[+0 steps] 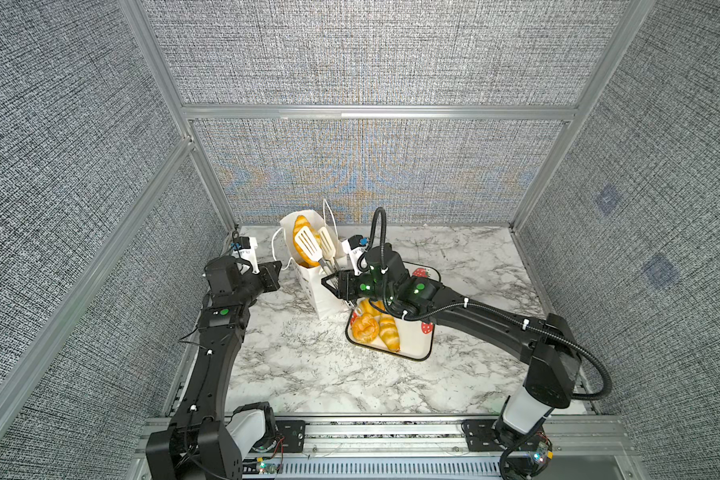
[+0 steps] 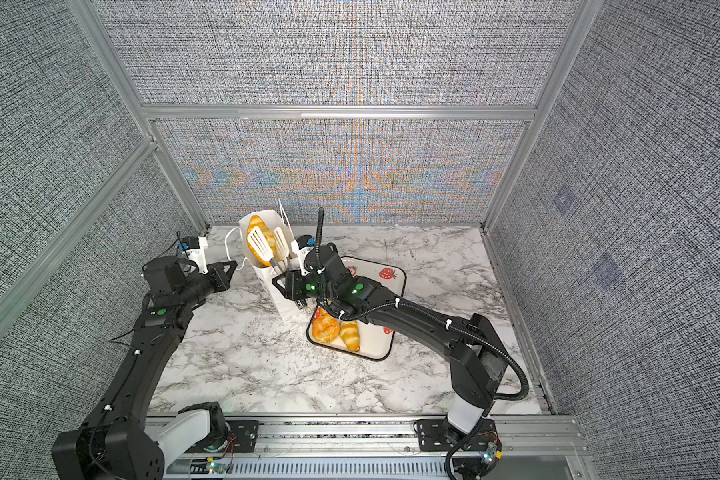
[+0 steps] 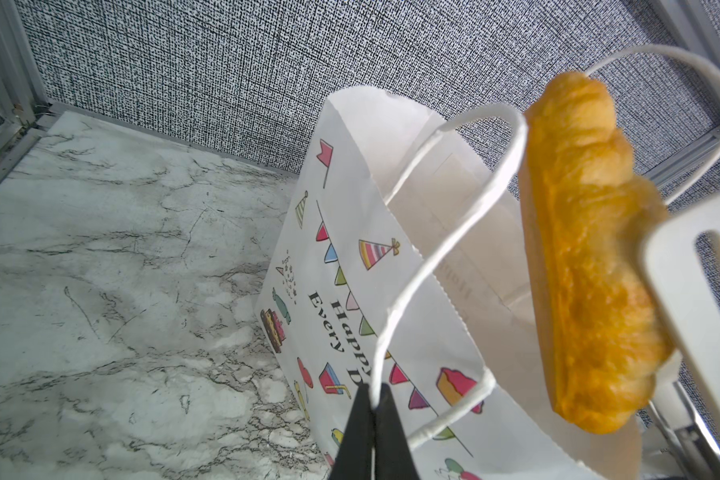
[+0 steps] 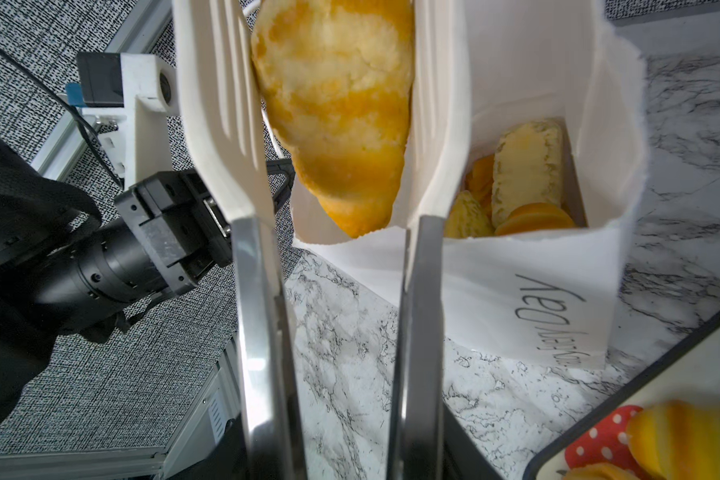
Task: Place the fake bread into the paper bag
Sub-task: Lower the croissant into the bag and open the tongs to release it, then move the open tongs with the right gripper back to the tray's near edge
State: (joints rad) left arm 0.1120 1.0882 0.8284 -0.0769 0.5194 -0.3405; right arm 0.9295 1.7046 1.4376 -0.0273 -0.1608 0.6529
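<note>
Paper bag (image 1: 324,300) left of tray (image 1: 413,345) — fake bread (image 1: 366,328) in both.

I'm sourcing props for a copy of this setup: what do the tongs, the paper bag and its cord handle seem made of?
The tongs: mirror-shiny arms, likely steel; matte white slotted heads, probably plastic or silicone. The paper bag: thin matte white paper, with a jagged rim and creases. The cord handle: white cord, possibly paper, bending in a loop.

white marble-pattern tabletop (image 1: 308,374), white strawberry-printed tray (image 1: 412,345) with dark rim near its middle, white slotted tongs (image 1: 307,245) with steel handles raised toward the back edge left of middle, grey woven wall panels (image 1: 371,54), aluminium frame (image 1: 379,112)
</note>
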